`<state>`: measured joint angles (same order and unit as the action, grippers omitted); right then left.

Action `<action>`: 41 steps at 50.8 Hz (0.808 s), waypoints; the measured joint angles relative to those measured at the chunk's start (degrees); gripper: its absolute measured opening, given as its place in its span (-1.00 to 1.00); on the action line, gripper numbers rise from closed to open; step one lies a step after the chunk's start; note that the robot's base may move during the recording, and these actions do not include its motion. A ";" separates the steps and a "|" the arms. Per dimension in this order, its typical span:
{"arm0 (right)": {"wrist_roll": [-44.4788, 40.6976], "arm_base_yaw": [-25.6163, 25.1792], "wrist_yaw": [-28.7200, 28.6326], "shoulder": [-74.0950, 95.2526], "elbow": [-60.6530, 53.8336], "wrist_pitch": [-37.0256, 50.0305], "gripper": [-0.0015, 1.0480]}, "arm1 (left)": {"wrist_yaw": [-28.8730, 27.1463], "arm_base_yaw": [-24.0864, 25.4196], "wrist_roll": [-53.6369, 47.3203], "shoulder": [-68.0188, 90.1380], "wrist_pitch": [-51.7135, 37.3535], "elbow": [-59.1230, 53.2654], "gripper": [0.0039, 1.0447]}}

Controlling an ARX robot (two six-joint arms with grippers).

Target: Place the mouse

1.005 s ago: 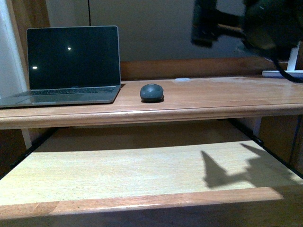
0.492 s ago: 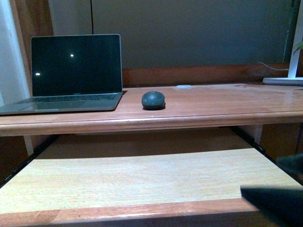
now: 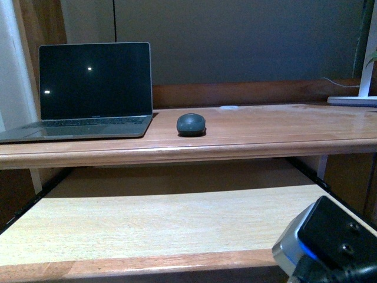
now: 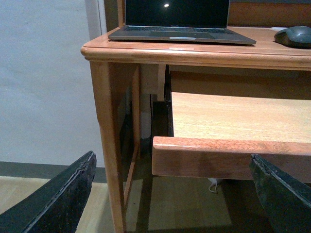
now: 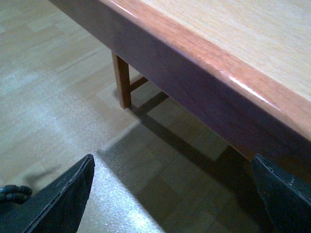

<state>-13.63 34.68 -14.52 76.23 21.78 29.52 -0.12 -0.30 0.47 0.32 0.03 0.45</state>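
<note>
The mouse [image 3: 191,124], a small dark grey-green oval, rests on the wooden desk top [image 3: 265,127] just right of the laptop, with nothing touching it. It also shows in the left wrist view as the mouse [image 4: 294,36] at the desk's far side. My left gripper [image 4: 172,194] is open and empty, low in front of the desk's left corner. My right gripper [image 5: 172,199] is open and empty too, hanging over the floor below the front edge of the pull-out shelf [image 5: 218,73]. Both are far from the mouse.
An open laptop [image 3: 88,88] with a dark screen stands at the desk's left. Below the top, a pale pull-out shelf [image 3: 165,224] is drawn forward. Part of my right arm [image 3: 327,244] shows at its front right corner. A white object [image 3: 352,101] lies far right. A desk leg [image 4: 109,145] stands near the left gripper.
The right arm has come down from high at the upper right to low at the shelf's front right corner. The mouse and laptop have stayed put.
</note>
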 joint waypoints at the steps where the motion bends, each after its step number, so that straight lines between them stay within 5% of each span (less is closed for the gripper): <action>1: 0.00 0.35 0.24 0.72 0.02 0.59 0.86 | 0.00 -0.02 0.00 0.00 0.00 0.00 0.86; 20: 4.09 1.90 10.47 15.04 11.80 6.12 0.86 | 0.00 0.00 0.00 0.00 0.00 0.00 0.86; 41: 10.29 1.62 19.76 32.37 35.45 1.79 0.86 | 0.00 0.00 0.00 0.00 0.00 0.00 0.86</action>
<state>-3.33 36.29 5.23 108.60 57.23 31.31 -0.12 -0.30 0.47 0.32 0.03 0.45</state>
